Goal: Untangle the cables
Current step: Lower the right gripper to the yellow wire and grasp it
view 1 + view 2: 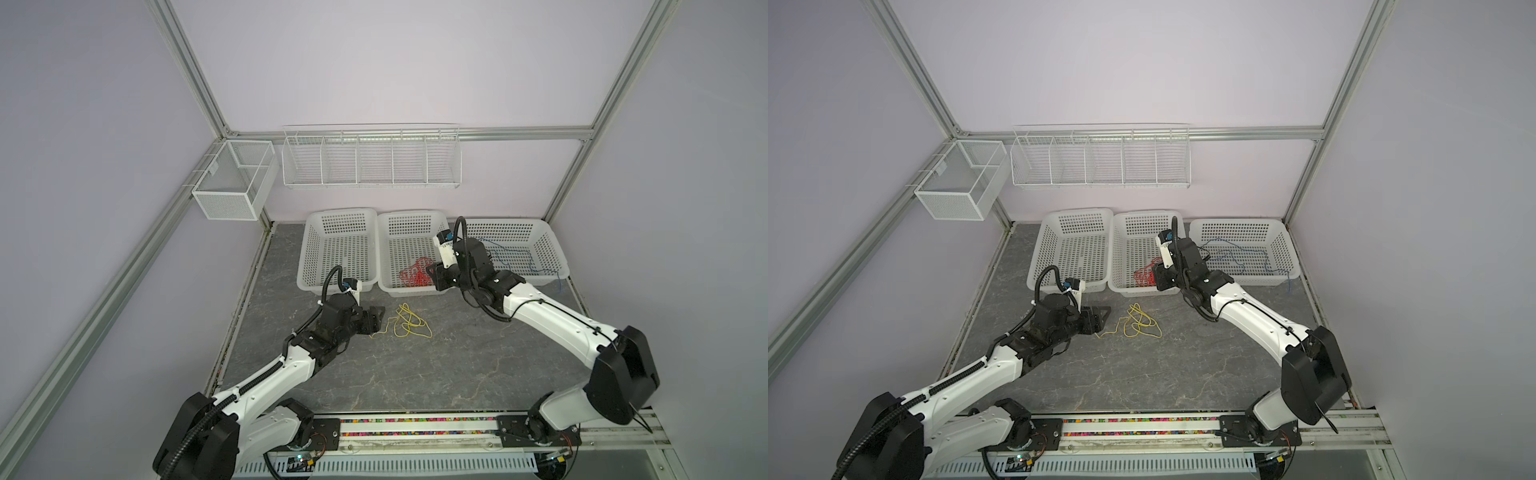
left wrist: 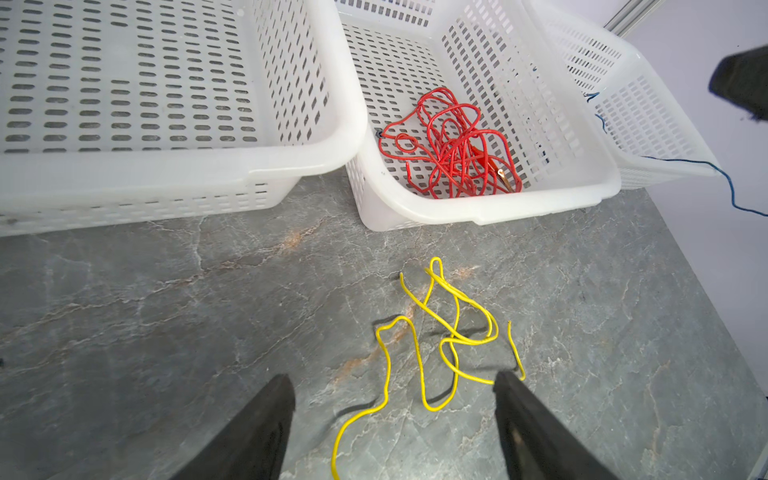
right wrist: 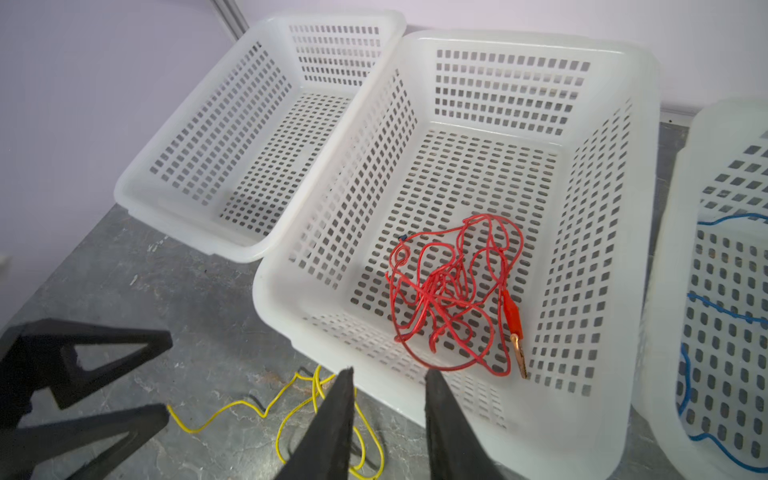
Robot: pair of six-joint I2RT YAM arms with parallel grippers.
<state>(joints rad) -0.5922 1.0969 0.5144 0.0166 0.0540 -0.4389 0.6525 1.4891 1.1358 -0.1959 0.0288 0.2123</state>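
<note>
left claw (image 2: 395,382) apart, low over table (image 2: 166,311) | yellow cable (image 2: 453,337) loose on table, one strand between the fingers | right claw (image 3: 390,374) apart, empty, above middle basket (image 3: 519,39) near rim | red cable (image 3: 453,295) bundled in middle basket | blue cable (image 3: 725,311) in right-hand basket (image 3: 681,208)

White links (image 1: 548,332), black joints (image 1: 623,374), corrugated hoses (image 1: 192,430), tapered black jaws
</note>
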